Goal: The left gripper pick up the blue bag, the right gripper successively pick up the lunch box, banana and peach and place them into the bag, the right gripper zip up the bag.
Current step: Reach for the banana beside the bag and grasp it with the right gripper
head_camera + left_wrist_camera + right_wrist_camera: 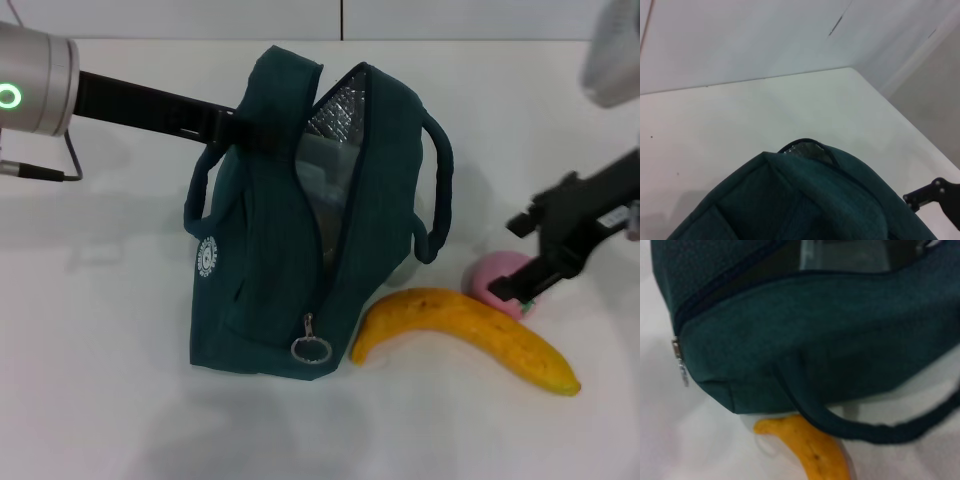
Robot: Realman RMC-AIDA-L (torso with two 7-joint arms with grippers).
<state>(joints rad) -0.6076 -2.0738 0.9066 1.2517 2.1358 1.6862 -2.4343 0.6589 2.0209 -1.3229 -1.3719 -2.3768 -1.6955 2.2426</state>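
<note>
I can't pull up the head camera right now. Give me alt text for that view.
The left gripper reaches in from the left and holds the blue bag upright by its top edge, zip open, foil lining and the lunch box visible inside. The banana lies on the white table beside the bag, and the right gripper is over the peach behind it.

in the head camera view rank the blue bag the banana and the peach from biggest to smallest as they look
1. The blue bag, by far the largest.
2. The banana.
3. The peach, smallest as seen, though the right gripper covers part of it, so its full outline is hidden.
</note>
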